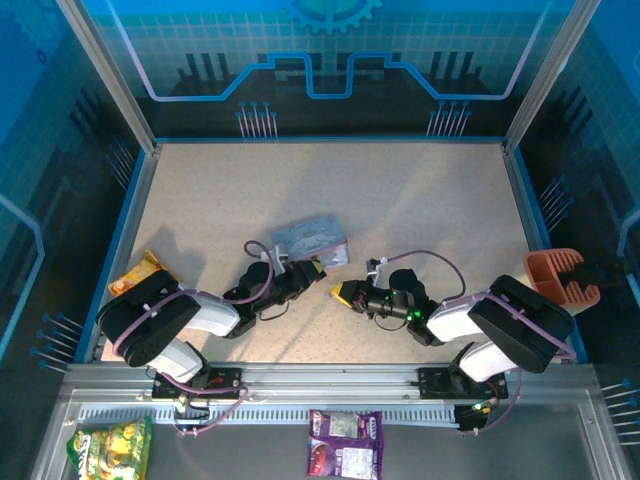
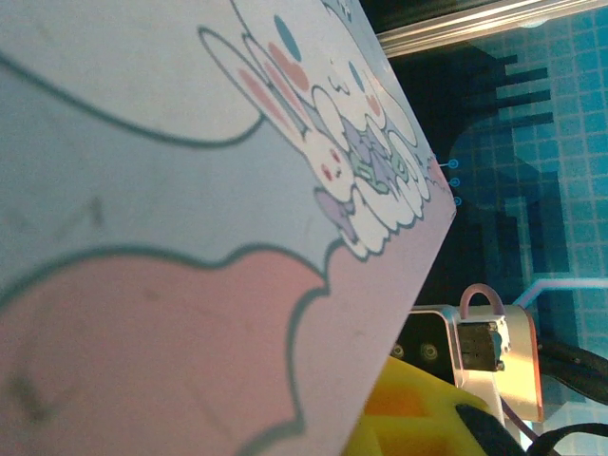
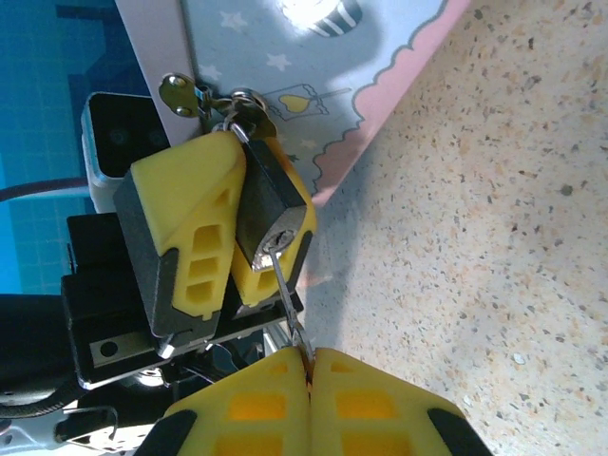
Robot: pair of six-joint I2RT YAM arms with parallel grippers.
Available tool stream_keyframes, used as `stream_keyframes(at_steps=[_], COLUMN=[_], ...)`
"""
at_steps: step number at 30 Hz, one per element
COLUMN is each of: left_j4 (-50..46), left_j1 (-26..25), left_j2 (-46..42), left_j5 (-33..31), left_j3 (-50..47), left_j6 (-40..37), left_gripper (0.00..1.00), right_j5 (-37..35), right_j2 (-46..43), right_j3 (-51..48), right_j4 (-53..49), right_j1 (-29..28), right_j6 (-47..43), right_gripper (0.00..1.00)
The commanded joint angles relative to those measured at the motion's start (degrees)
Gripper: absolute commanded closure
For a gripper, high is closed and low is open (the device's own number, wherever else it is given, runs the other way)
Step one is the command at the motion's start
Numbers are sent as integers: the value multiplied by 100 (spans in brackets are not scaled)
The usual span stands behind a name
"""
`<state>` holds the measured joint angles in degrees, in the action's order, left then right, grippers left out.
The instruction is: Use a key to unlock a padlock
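key [image 3: 289, 296], pinched in closed right gripper [image 3: 309, 366] at 6 o'clock, runs toward 11 o'clock into padlock [image 3: 271, 204]. left gripper [image 3: 228, 233] clamps padlock's body. beyond, at 12 o'clock, padlock hangs on latch of tin [image 3: 285, 57].

Bright overhead light, soft arm shadows, blurred left wrist close-up

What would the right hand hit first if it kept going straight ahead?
Most likely the padlock: the key pinched in the right hand reaches its keyhole, and the left hand holds it directly ahead, with the cartoon tin behind.
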<state>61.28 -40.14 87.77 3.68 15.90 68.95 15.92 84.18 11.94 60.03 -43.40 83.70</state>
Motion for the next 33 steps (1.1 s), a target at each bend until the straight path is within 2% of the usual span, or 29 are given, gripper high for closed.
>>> stream_keyframes(at_steps=[1, 33], left_j4=[604, 904], left_j1=[-99, -202], left_j2=[-14, 79], left_j5=[-34, -25], left_j3=[19, 27], left_j6=[178, 426], left_gripper=[94, 94], right_j5=[-139, -96], right_j2=[-144, 90], right_j3=[-67, -39], right_j4=[92, 467], right_j1=[-107, -21], right_j6=[59, 5], right_gripper=[100, 100])
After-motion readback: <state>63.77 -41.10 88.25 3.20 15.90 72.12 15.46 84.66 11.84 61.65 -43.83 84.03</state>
